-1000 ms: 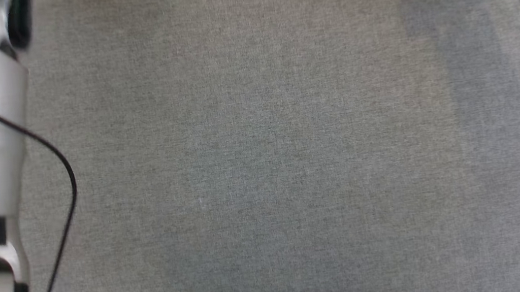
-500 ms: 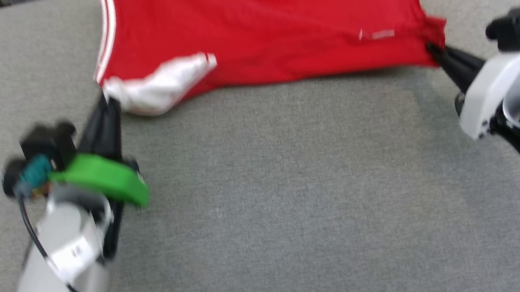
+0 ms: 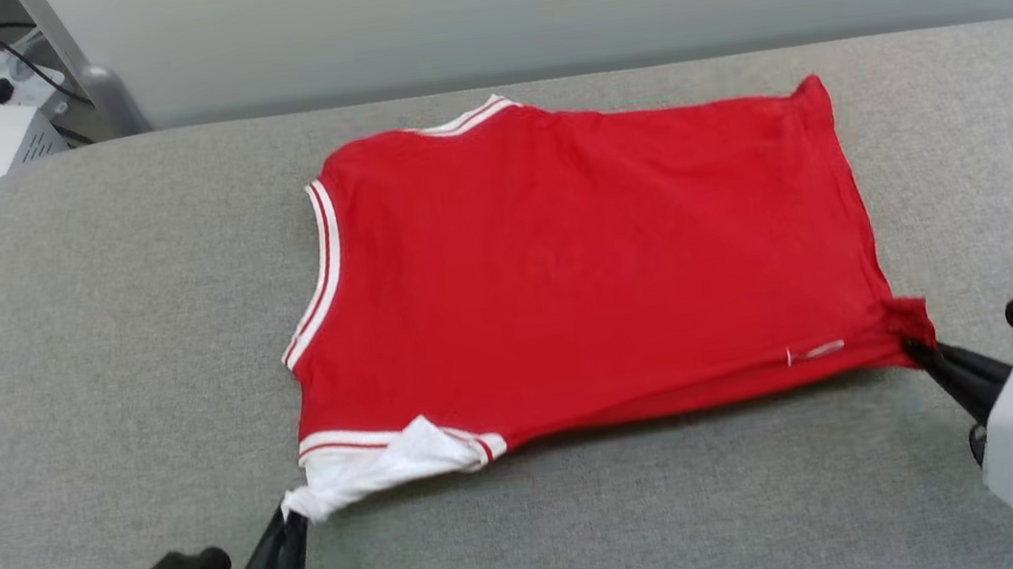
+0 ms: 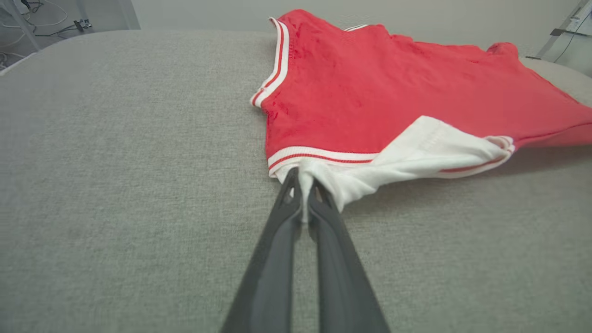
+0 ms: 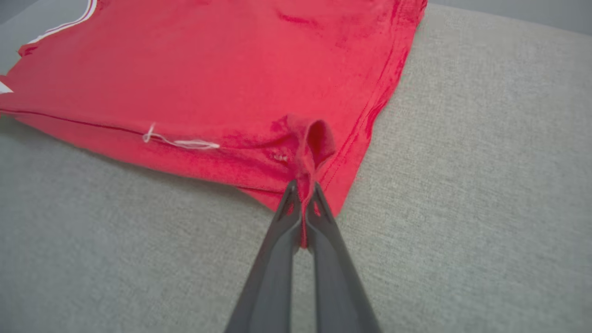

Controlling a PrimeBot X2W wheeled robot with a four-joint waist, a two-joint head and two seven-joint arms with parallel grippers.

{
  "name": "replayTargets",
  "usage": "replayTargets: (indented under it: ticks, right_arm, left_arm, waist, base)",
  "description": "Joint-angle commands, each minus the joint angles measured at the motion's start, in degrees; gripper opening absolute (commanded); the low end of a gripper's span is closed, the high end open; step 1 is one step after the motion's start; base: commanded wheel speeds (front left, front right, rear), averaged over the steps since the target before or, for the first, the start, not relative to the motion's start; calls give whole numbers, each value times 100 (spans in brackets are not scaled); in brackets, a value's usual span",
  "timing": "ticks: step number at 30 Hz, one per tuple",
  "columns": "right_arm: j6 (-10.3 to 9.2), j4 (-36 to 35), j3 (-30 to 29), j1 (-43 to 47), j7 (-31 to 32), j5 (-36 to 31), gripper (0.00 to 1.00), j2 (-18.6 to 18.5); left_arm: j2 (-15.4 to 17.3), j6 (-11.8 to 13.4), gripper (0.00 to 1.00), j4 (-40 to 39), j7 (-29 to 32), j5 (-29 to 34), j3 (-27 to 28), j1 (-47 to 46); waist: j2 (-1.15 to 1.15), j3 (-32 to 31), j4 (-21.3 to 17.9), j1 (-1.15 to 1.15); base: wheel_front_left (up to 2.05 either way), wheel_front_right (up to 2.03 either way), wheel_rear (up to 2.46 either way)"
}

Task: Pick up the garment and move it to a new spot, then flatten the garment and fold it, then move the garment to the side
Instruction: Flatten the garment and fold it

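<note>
The garment point(image 3: 582, 266) lies spread on the grey counter point(image 3: 92, 374), plain red side up. Its outline is roughly rectangular and the knit is mostly smooth, with faint creases.

- Counter cover: coarse woven fabric with a padded look; the far-left corner is rounded.
- Left edge of the garment: ribbed striped trim point(image 3: 314, 294), red and white, following a shallow curve.
- Near-left corner: the white sleeve point(image 3: 383, 459) is bunched and drawn to a point. The left end effector point(image 3: 294, 518) is clenched on that tip. In the left wrist view its dark tapered fingers point(image 4: 273, 268) pinch white cloth between them.
- Near-right corner: the hem is gathered and puckers into a small loop. The right end effector point(image 3: 919, 352) is clenched on this red corner.
- A short white thread point(image 3: 814, 350) lies on the near edge, close to the right corner.
- The near edge casts a thin shadow on the counter.
</note>
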Motion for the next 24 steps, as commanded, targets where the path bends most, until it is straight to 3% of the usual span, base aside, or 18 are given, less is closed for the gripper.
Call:
replayTargets:
  ticks: [1, 14, 18, 24]
  right_arm:
    - [-5, -80, -47, 218, -48, 43, 0, -91]
    - [-5, -859, -717, 1876, 134, 187, 0, -568]
    - [-5, -1037, -1020, 2195, 275, 186, 0, -594]
    - [-5, -1213, -1571, 2267, 478, -4, 0, -509]
  left_arm:
    - [-25, 48, 0, -61, -12, -78, -3, 210]
    - [87, 175, 0, -691, 559, -557, 41, 1558]
    - [136, 290, 0, -812, 556, -472, 32, 1649]
    - [307, 194, 0, -875, 545, -215, -139, 1071]
  waist:
    - [0, -240, 11, 1]
    - [0, -663, -72, 1]
    - [0, -667, -69, 1]
    - [0, -527, 6, 1]
  base:
    - [0, 0, 0]
    - [0, 0, 0]
    - [0, 0, 0]
    - [0, 0, 0]
